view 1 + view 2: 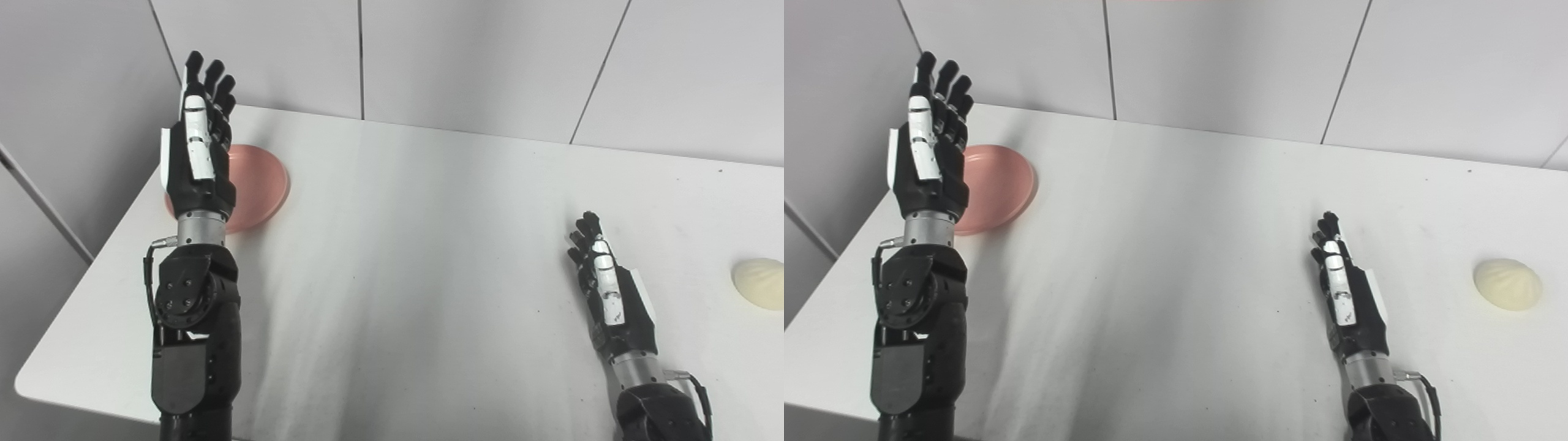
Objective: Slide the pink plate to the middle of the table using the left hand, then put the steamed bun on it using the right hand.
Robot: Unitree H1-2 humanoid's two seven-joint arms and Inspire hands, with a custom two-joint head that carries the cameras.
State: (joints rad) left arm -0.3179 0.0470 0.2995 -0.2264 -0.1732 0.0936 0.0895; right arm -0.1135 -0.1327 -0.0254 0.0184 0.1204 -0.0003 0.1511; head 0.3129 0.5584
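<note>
While the pink plate (995, 184) waits upper left, we hover the left hand (930, 147) above it, fingers straight and empty.
We judge it rigid, light, slick: push its rim. Soft steamed bun (1507, 283) sits far right; right hand (1344, 294) rests extended, holding nothing.

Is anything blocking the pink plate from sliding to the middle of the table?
No. The pink plate lies near the table's far left corner, and the white table between it and the middle is bare. The left hand is raised beside it.
</note>
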